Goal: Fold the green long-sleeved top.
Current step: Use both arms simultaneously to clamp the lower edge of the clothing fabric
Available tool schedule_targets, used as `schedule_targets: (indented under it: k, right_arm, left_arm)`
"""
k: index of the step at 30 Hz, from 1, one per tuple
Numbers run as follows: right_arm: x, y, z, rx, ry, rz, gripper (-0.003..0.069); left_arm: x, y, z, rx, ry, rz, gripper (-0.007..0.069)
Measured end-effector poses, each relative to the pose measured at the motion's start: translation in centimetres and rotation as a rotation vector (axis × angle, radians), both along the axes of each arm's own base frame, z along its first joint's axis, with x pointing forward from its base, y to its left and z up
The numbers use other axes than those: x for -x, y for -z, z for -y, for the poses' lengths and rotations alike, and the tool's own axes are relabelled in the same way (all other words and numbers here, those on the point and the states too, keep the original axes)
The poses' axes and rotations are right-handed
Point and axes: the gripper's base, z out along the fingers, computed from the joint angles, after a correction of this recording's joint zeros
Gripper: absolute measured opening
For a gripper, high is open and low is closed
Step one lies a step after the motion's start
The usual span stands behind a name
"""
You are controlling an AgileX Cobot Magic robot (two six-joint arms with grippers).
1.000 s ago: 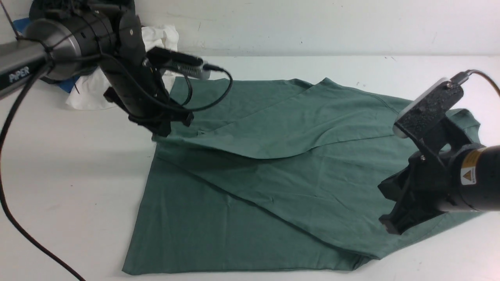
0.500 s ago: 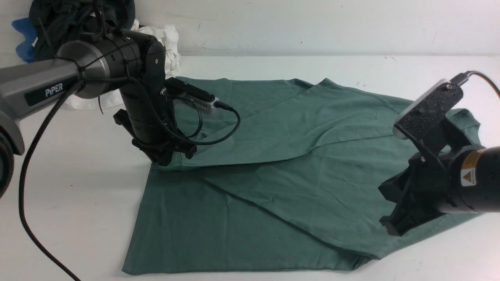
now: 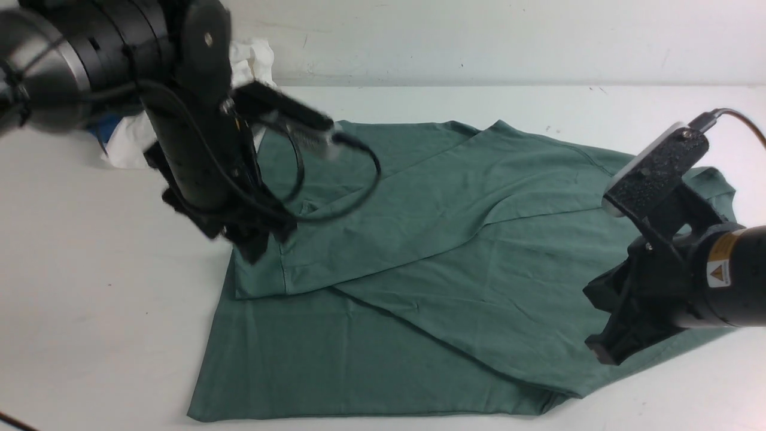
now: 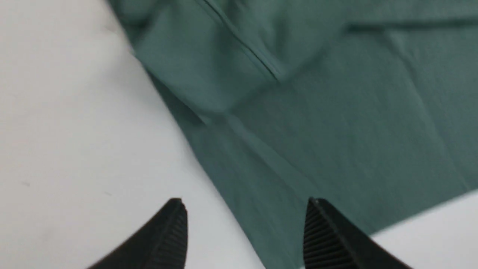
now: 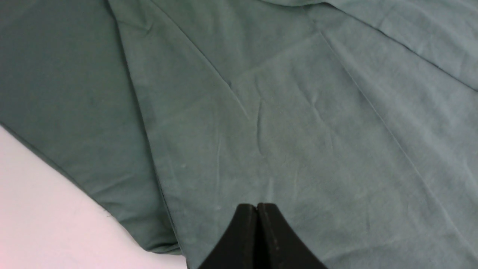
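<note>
1. The left fingers (image 4: 328,239) are spread wide with nothing between them. Below them lie the edge of the green long-sleeved top (image 4: 336,130) and bare desk (image 4: 74,130).
2. The right fingers (image 5: 246,239) are pressed together and empty, pointing at the cloth. Their tips do not touch it.
3. The left arm (image 3: 191,120) reaches in from the upper left with its wrist turned steeply down. The left fingers (image 3: 254,245) hang just over the left edge of the folded flap, and the arm is blurred.
4. The right arm (image 3: 706,281) comes in low from the right. Its wrist slopes down and leftward, so the right fingers (image 3: 604,353) hover well above the right side of the top.
5. The top (image 3: 419,239) lies spread on the white desk (image 3: 90,287), from the middle to the right. One layer is folded across another, and its hemmed corner lies flat at the left.
6. A pale wall (image 3: 479,36) stands behind the desk. A white garment (image 3: 251,57) and a bit of blue cloth (image 3: 108,129) are heaped at the far left corner.
7. Half a second ago the left fingers were down at that flap corner. A second ago the flap was held raised. Now it lies flat and released, and the left fingers have opened and lifted. The right arm has barely shifted.
</note>
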Motion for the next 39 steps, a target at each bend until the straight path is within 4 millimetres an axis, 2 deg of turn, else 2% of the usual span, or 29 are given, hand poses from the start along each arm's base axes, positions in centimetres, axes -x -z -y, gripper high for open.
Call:
schedule_targets:
  k: [1, 2, 3, 4, 5, 10, 13, 15, 19, 20, 23, 25, 27, 29, 33, 36, 39]
  right_arm:
    - [0.0, 0.0, 0.0, 0.004, 0.001, -0.007, -0.0010]
    - [0.1, 0.1, 0.1, 0.009, 0.002, -0.017, -0.0010]
    - [0.1, 0.1, 0.1, 0.009, 0.002, -0.017, -0.0010]
    - [0.2, 0.1, 0.1, 0.012, 0.002, -0.025, -0.0010]
    - [0.2, 0.2, 0.1, 0.009, 0.004, -0.028, -0.0010]
    - [0.3, 0.2, 0.0, -0.009, 0.010, -0.040, -0.0010]
    - [0.3, 0.2, -0.1, -0.019, 0.013, -0.048, -0.0010]
    - [0.4, 0.2, -0.1, -0.019, 0.004, -0.049, -0.0010]
    - [0.5, 0.2, -0.2, -0.010, -0.026, -0.052, -0.0010]
    - [0.5, 0.3, -0.2, 0.000, -0.043, -0.054, -0.0010]
    - [0.7, 0.4, -0.2, 0.025, -0.076, -0.067, -0.0010]
    - [0.8, 0.5, -0.1, 0.037, -0.084, -0.081, -0.0010]
    - [1.0, 0.6, 0.0, 0.045, -0.083, -0.101, -0.0010]
    - [1.2, 1.1, 0.1, 0.059, -0.064, -0.155, -0.0010]
    - [1.1, 4.1, 0.5, 0.175, -0.060, -0.273, 0.0025]
    - [0.6, 6.3, 0.7, 0.262, -0.057, -0.334, 0.0101]
    - [-0.5, 8.1, 1.0, 0.369, -0.054, -0.347, 0.0248]
  left_arm:
    - [1.2, 1.1, 0.4, -0.028, 0.040, -0.040, 0.0391]
    - [3.2, 3.2, 1.0, -0.079, 0.123, -0.102, 0.0393]
    - [3.2, 3.1, 1.0, -0.080, 0.124, -0.095, 0.0393]
    - [5.4, 5.3, 1.3, -0.131, 0.249, -0.124, 0.0405]
    - [6.3, 6.2, 1.3, -0.149, 0.318, -0.119, 0.0413]
    - [8.8, 9.7, 0.9, -0.182, 0.561, -0.133, 0.0424]
    - [9.2, 11.0, 0.4, -0.190, 0.663, -0.128, 0.0419]
    - [8.9, 11.1, 0.3, -0.189, 0.683, -0.104, 0.0395]
    - [8.2, 11.1, 0.1, -0.191, 0.672, -0.050, 0.0289]
    - [8.0, 11.1, 0.0, -0.197, 0.665, -0.029, 0.0216]
    - [7.6, 11.1, -0.1, -0.212, 0.624, 0.002, 0.0069]
    - [7.6, 11.0, -0.1, -0.215, 0.584, 0.005, 0.0024]
    - [7.6, 10.5, -0.2, -0.218, 0.542, 0.012, 0.0008]
    - [7.6, 8.9, -1.1, -0.231, 0.469, 0.033, 0.0002]
    - [7.3, 6.1, -3.6, -0.220, 0.356, 0.108, 0.0004]
    - [6.9, 4.5, -5.4, -0.194, 0.273, 0.177, 0.0004]
    - [6.6, 3.2, -7.1, -0.143, 0.176, 0.245, 0.0004]
